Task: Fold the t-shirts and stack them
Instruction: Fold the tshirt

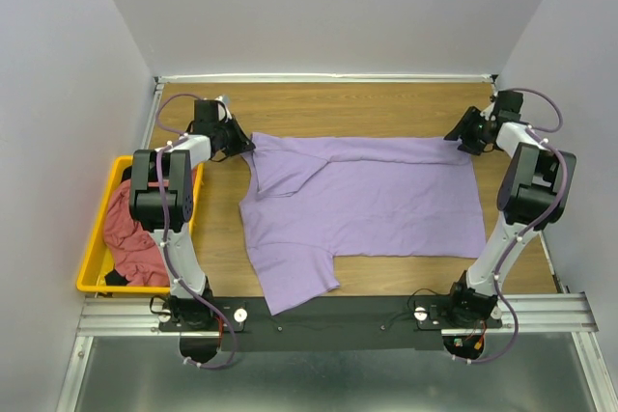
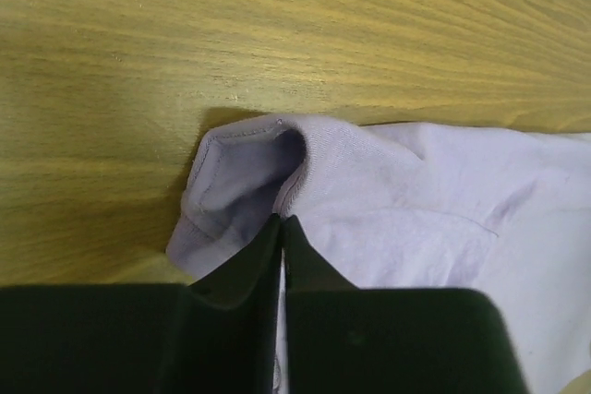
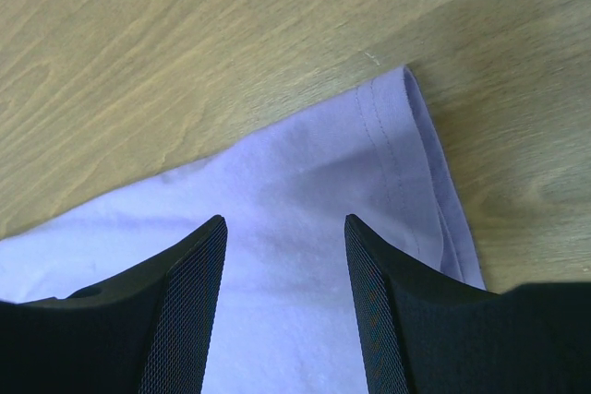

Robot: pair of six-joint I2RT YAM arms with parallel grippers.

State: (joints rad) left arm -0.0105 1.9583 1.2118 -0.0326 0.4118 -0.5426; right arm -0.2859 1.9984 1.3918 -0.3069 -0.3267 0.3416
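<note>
the left gripper (image 2: 282, 223) has its jaws pressed together on a raised fold at the far left corner of the purple shirt (image 1: 377, 205), so this corner is pinched and lifted a little off the wood. the right gripper (image 3: 286, 223) has its jaws spread, one on each side above the far right corner of the same shirt, near the stitched hem; it grips nothing, and i cannot tell if the tips touch the cloth. the shirt lies spread on the table (image 1: 338, 103), mostly flat, with a narrow band turned over along its far edge and one sleeve turned in near the left gripper. the other sleeve points toward the arm bases and its end lies on the black bar (image 1: 386, 311) at the near side of the shirt. i judge the task is at its beginning: this shirt is not yet a neat packet, no stack is to see, and the red shirt (image 1: 130, 229) waits crumpled in the yellow bin (image 1: 97, 238), left of the purple shirt. for moving, there is a free strip of wood beyond the shirt up to the back wall (image 1: 328, 16), a good gap between shirt and bin, and a strip about as wide on the right of it, so a fold toward the near side seems to have the most room.
</note>
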